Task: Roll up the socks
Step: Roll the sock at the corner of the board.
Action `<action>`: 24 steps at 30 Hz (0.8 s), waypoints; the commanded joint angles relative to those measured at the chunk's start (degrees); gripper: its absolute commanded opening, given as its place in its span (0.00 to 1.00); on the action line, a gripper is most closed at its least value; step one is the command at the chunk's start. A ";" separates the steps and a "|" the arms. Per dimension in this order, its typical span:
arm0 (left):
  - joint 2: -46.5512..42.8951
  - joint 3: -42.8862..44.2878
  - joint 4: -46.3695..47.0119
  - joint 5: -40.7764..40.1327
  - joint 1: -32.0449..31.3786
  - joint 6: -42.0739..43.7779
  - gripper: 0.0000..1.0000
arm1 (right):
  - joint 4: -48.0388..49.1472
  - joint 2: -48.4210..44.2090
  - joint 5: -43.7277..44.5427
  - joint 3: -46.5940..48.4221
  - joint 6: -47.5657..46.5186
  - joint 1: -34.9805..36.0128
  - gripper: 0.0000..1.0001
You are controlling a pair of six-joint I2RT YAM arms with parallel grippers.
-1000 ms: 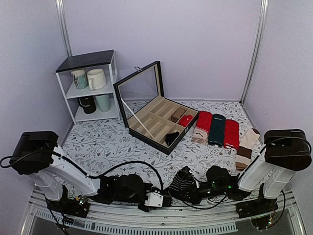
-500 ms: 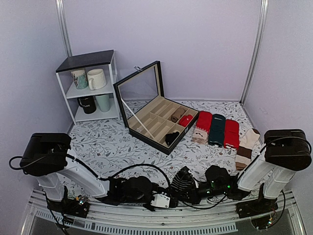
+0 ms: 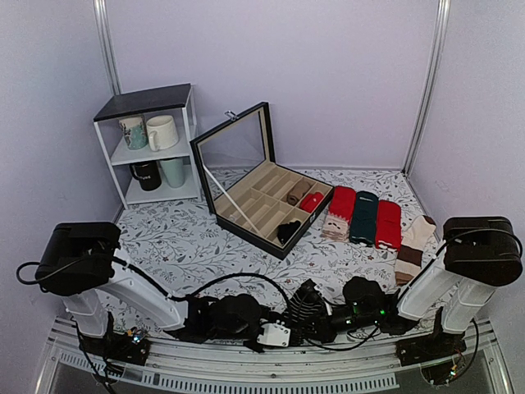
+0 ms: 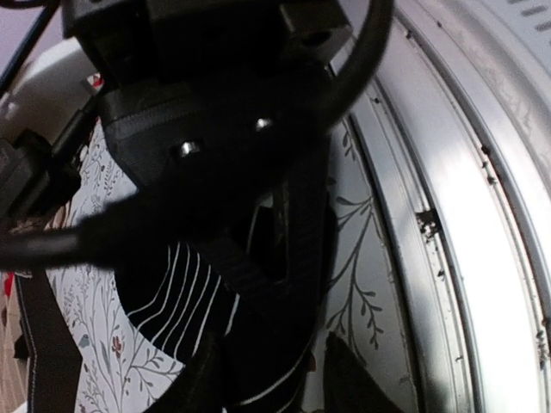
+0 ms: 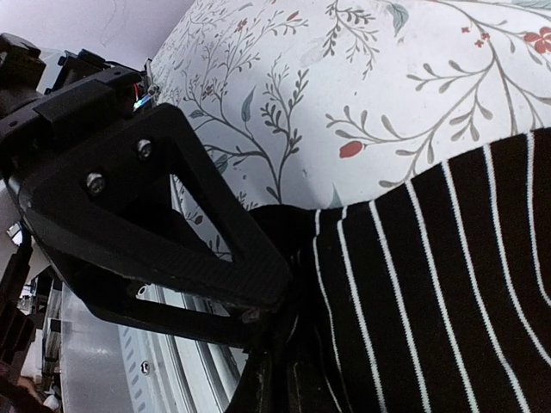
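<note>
Stripes of thin white mark the black socks [image 3: 305, 302], which in the top view lie spread on the desk [image 3: 180, 238] close to its near edge, between the tips of the two arms. The left pincer [image 3: 283, 328] reaches in from the left and lies just beside them; the right pincer [image 3: 322, 318] comes from the right and touches their lower part. Farther back an open black box [image 3: 246, 235] with a raised lid holds a tan roll [image 3: 298, 191], a red roll [image 3: 311, 201] and a black roll [image 3: 287, 232] in separate compartments. To its right lie red and dark green socks [image 3: 363, 215] in a row, then cream-and-brown socks [image 3: 414, 242], and at the back left a white shelf [image 3: 143, 101] carries mugs. In the left wrist view the left pincer [image 4: 275, 387] shows as two dark blurred fingers at the bottom edge, partly apart with mostly striped sock fabric between them; the socks [image 4: 176, 297] lie just above and reach one finger, and whether it presses any fabric I cannot tell. A metal rail [image 4: 456, 224] runs down the right. In the right wrist view the right pincer [image 5: 271, 374] is closed, its fingers meeting on a gathered edge of the socks [image 5: 430, 284], whose striped fabric spreads rightward over the desk [image 5: 362, 77]
</note>
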 commanded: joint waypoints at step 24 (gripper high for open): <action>-8.47 -6.73 4.77 -1.49 0.83 -4.29 0.48 | -18.53 2.26 -2.68 -2.41 -0.23 0.21 0.03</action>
